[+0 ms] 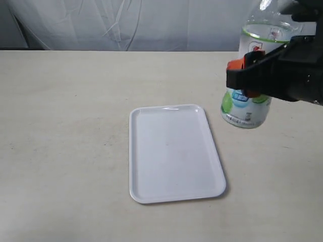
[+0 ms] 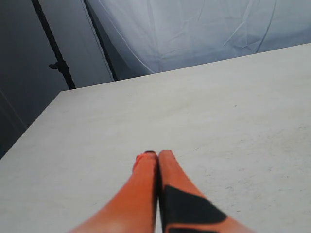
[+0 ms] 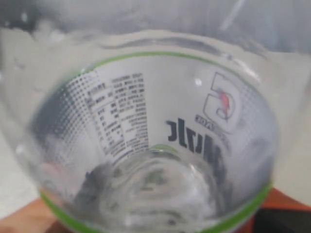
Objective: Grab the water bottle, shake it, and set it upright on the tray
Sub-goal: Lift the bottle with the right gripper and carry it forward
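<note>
The water bottle [image 1: 246, 108] is at the right of the exterior view, beside the tray's far right corner. It is clear plastic with a white and green label, and its cap is cut off by the top edge. My right gripper [image 1: 248, 75], black with orange fingers [image 1: 235, 65], is shut on the bottle's middle from the right. The bottle looks lifted and slightly tilted. In the right wrist view the bottle [image 3: 155, 126] fills the picture, with an orange finger [image 3: 286, 199] at its edge. The white tray [image 1: 176, 151] lies flat with nothing on it. My left gripper [image 2: 158, 156] is shut and holds nothing.
A pale tabletop [image 1: 65, 126] spreads to the left of and in front of the tray. White cloth [image 1: 126, 25] hangs along the far edge. In the left wrist view the table's edge [image 2: 48, 104] meets a dark wall and a stand.
</note>
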`<state>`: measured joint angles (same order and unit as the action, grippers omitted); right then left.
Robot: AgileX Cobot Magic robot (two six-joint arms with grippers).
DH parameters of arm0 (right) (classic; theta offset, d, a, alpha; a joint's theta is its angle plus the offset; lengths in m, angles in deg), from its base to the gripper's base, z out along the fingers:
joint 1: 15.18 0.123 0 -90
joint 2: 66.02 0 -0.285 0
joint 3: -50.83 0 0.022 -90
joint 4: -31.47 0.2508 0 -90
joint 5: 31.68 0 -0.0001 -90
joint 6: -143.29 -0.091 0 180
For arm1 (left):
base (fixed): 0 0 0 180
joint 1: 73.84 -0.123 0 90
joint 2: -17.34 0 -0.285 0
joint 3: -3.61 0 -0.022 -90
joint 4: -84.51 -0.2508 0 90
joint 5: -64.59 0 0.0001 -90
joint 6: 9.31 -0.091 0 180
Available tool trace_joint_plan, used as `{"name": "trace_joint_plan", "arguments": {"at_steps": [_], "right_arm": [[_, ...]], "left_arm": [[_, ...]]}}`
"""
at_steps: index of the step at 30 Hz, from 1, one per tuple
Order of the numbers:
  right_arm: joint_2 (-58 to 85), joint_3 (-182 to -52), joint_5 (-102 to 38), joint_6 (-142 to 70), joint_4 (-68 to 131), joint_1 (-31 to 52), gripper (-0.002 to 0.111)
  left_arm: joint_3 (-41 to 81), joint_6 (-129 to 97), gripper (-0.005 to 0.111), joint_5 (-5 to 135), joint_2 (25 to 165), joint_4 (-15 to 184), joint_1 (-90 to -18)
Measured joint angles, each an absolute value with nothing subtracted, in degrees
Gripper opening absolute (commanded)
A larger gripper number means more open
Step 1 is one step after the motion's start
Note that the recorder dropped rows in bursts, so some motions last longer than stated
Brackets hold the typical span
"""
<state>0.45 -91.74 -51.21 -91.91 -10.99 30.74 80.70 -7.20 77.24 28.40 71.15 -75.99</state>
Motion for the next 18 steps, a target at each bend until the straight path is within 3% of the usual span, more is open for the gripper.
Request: {"name": "trace_joint_plan", "arguments": {"at_steps": [4,10,15,18], "right_arm": [[-0.65,-91.86,-45.27,-87.27,-14.05,36.90,-0.001],[-1.05,-93.04,-65.22,-101.65,-24.93,38.03,-0.001],[-0.35,-91.13,-46.61,-91.42,-19.29,40.97,-0.001],[0.91,-93.06,-51.09,-93.12,-19.84,41.20,-0.001]], "left_arm": [[80.70,-7.20,0.000,77.24,28.40,71.15,-75.99],[80.70,-7.20,0.000,77.24,28.40,71.15,-75.99],[80.70,-7.20,0.000,77.24,28.40,71.15,-75.99],[80.70,-7.20,0.000,77.24,28.40,71.15,-75.99]]}}
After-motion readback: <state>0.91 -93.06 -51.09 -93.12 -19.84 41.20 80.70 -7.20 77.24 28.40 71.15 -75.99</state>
